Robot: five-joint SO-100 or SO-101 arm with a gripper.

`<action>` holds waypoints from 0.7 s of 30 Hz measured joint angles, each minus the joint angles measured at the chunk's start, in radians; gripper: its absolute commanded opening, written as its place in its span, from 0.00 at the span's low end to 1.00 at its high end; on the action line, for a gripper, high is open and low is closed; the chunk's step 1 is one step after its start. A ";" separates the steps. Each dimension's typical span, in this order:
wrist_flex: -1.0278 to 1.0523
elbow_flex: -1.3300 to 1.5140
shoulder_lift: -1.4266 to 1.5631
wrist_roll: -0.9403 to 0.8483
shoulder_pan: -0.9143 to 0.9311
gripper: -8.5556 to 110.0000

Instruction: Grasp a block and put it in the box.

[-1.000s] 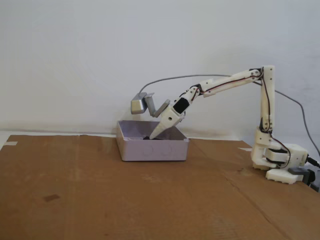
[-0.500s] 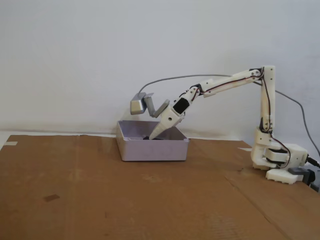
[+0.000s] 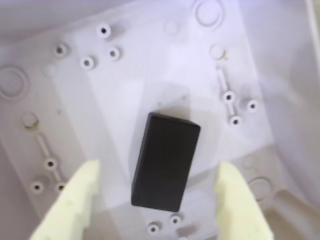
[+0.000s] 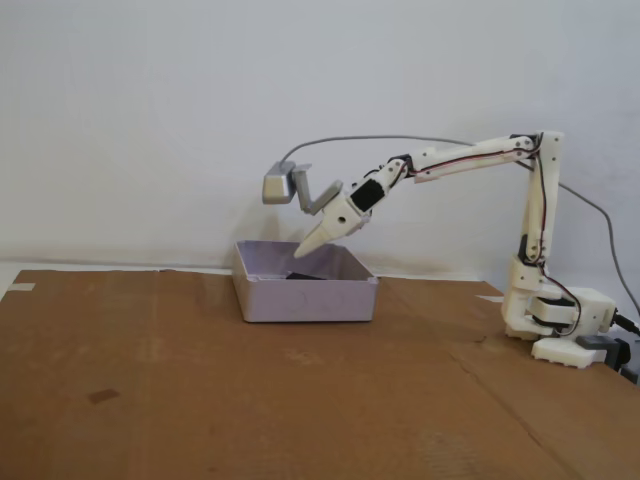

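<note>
The block (image 3: 166, 162) is seen lying flat inside the box (image 4: 305, 299); above it, the gripper (image 3: 157, 192) is held with fingers apart, touching nothing.

White printed arm (image 4: 470, 160), red-black wires, silver camera housing (image 4: 277, 186), cream tool (image 3: 157, 195).

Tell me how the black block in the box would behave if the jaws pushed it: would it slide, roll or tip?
The block lies flat on a broad face, so it would probably slide, not roll or tip. Its sharp straight edges suggest it is rigid. The box floor has raised studs that might catch it.
</note>
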 measured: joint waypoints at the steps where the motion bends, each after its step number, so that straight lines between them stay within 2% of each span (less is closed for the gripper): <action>1: 0.000 0.000 0.021 0.000 0.000 0.30; 6: 0.000 0.000 0.103 0.000 -0.021 0.30; 13: 0.000 0.000 0.118 0.000 -0.055 0.17; 21: 0.000 0.000 0.227 0.000 -0.074 0.09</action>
